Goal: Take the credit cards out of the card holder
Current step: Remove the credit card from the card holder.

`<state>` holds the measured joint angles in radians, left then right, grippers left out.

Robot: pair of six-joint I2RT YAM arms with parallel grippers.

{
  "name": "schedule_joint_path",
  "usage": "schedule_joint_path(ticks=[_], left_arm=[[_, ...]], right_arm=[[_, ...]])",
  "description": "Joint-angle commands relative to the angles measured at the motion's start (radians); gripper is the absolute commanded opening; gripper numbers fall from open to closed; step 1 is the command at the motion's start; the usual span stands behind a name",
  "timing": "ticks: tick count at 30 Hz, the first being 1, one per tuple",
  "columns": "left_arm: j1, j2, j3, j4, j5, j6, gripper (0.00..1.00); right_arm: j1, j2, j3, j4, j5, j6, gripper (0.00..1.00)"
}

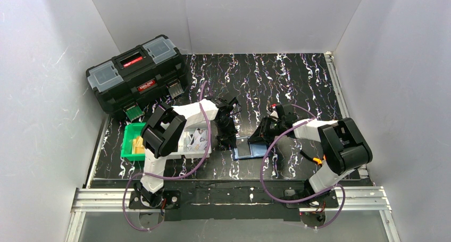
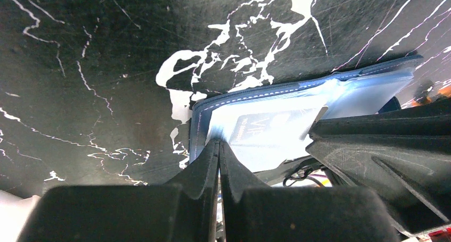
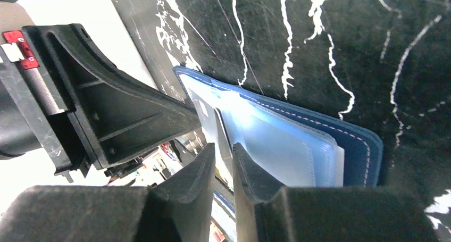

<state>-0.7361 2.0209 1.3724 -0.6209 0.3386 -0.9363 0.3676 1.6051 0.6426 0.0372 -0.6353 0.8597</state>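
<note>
The navy card holder lies spread open on the black table between both arms, its pale clear pockets up. A printed card shows through one pocket. My left gripper is shut, its tips pressed onto the holder's left corner with nothing seen between them. My right gripper stands at the holder's other side, jaws a narrow gap apart astride the edge of a pale pocket leaf. Yellowish-tan credit cards lie in a green bin.
The green bin sits at the near left, beside a white tray with printed slips. A black toolbox stands at the back left. White walls close in the table on three sides.
</note>
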Motion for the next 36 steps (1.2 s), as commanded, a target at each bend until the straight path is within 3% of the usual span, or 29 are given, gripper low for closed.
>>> schedule_joint_path(ticks=[1, 16, 29, 36], left_arm=[[-0.015, 0.067, -0.053, -0.020, -0.141, 0.011, 0.00], [-0.015, 0.080, -0.037, -0.025, -0.135, 0.019, 0.00], [-0.014, 0.089, -0.021, -0.031, -0.130, 0.025, 0.00], [-0.013, 0.087, -0.030, -0.043, -0.154, 0.020, 0.00]], right_arm=[[-0.004, -0.010, -0.009, -0.036, 0.017, -0.027, 0.24], [0.001, 0.031, -0.004, -0.017, -0.025, -0.048, 0.15], [0.027, 0.039, 0.019, -0.025, -0.038, -0.063, 0.19], [0.025, 0.031, 0.012, -0.036, -0.010, -0.066, 0.07]])
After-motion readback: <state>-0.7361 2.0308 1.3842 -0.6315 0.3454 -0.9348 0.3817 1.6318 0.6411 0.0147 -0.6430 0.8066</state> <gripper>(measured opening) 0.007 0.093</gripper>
